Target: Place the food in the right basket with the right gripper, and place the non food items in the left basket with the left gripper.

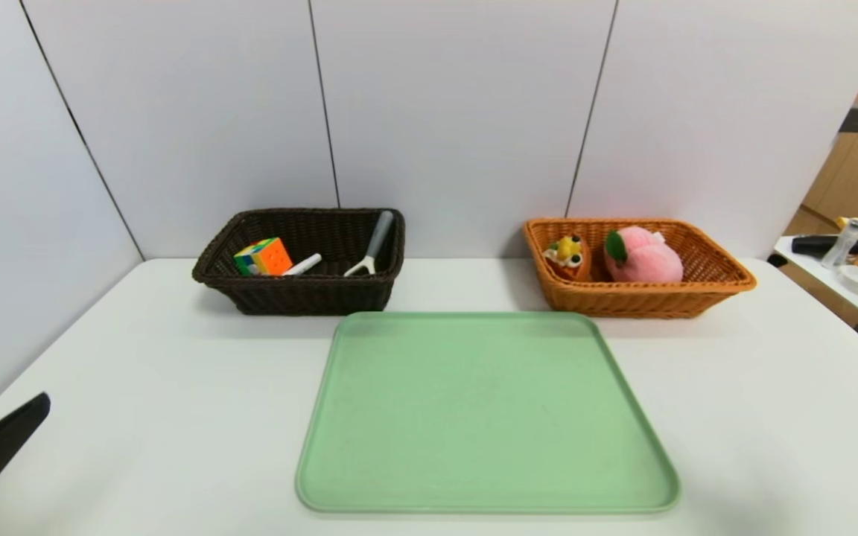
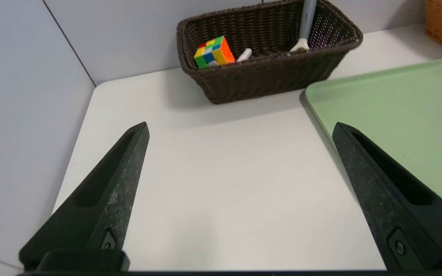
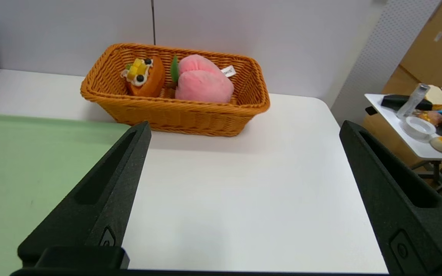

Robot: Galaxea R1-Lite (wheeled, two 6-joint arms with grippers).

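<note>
peach (image 1: 645, 257) and cake (image 1: 569, 256) in orange basket (image 1: 697, 286) — both grippers (image 2: 240, 130) (image 3: 244, 128) agape.

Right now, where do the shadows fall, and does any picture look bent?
Head view: soft shadows in front of the dark basket and orange basket; wall seams splay outward, a wide-angle bend. Left wrist view: shadow before the dark basket. Right wrist view: faint shadow under the orange basket.
</note>
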